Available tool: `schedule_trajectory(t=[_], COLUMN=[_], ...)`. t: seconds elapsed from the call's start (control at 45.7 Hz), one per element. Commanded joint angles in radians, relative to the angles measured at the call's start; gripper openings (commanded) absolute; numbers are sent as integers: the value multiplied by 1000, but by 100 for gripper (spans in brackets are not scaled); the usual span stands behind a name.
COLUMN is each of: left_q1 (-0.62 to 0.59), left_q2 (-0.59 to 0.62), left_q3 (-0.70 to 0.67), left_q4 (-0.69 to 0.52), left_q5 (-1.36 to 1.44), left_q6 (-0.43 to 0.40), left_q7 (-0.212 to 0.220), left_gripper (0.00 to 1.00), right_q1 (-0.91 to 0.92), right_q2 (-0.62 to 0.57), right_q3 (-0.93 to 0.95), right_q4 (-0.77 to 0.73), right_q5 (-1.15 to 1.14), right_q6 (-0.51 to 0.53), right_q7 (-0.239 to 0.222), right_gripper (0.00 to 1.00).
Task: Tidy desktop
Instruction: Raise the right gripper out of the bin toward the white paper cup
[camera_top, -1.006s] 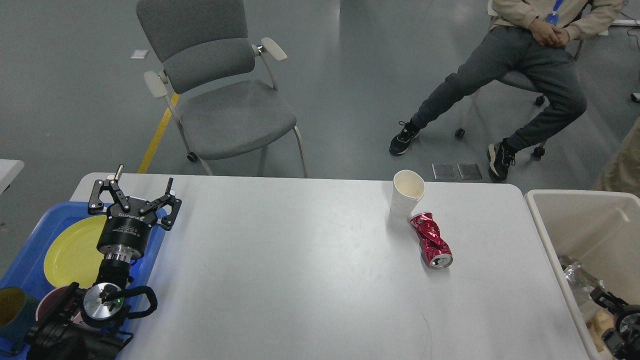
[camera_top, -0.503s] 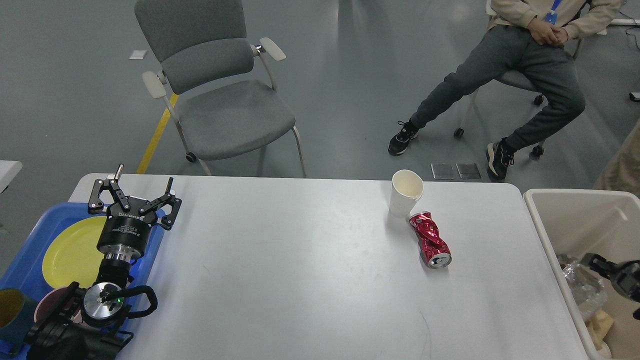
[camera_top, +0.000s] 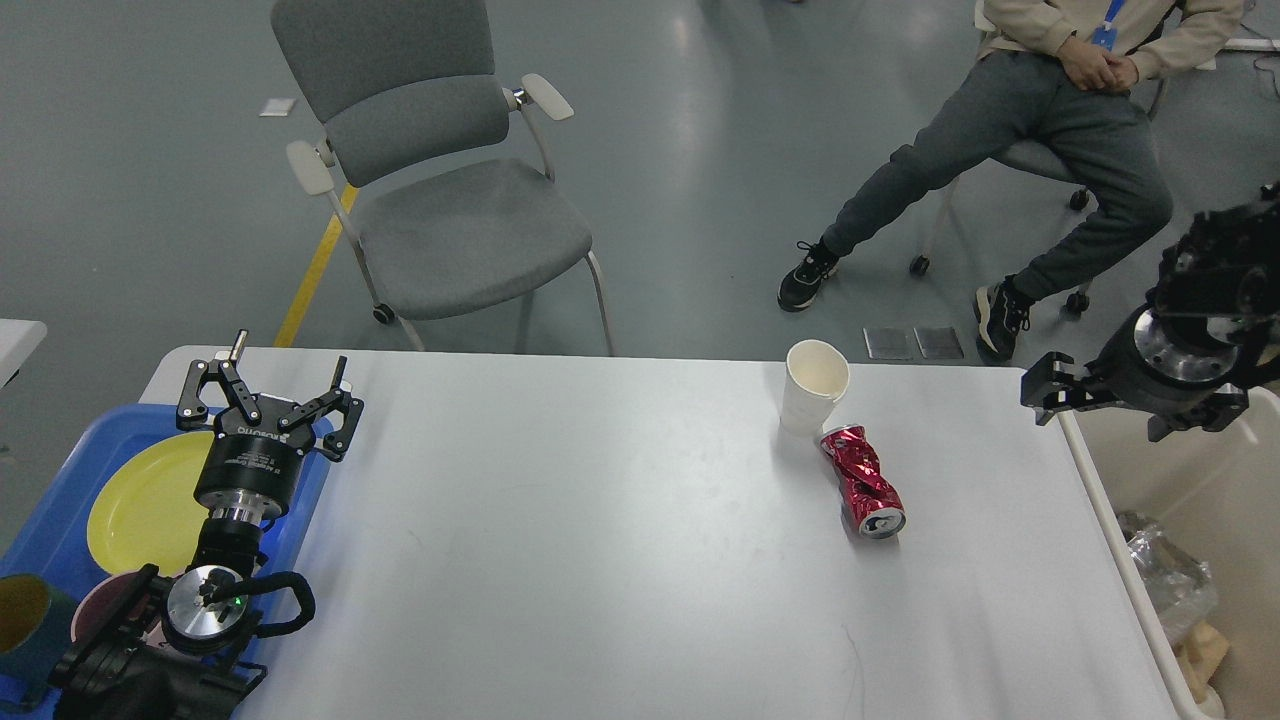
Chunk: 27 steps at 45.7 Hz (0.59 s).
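arms: black | wrist flanges: silver metal | left end effector (camera_top: 270, 385): black linkage fingers

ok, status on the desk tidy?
Left gripper open, empty, above blue plastic tray. Right gripper open, empty. White paper cup and crushed red can remain on white desktop. No obstruction.

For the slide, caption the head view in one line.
Crushed red can and paper cup on the white desktop; left gripper open over the blue tray, right gripper above the bin.
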Motion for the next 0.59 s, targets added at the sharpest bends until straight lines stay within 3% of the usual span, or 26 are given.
schedule_trajectory(t=[0.0,0.109,0.284,0.568], left_q1=[0,0,0,0], left_q2=[-1,1,-1,1], left_q3=[0,0,0,-1], left_q4=[0,0,0,0], left_q5=[0,0,0,0], left_q6=[0,0,0,0], left_q7=[-2,-2,-2,0], left_gripper=[96,96,96,96], right_q1=[158,293,458,447], right_q2=[56,50,49,30], right_q3=[25,88,159,160], right_q4=[82,228,443,466], right_q5=[5,7,14,61], right_q6=[168,189,140,30], right_q7=[2,0,0,2], right_gripper=[100,100,100,100])
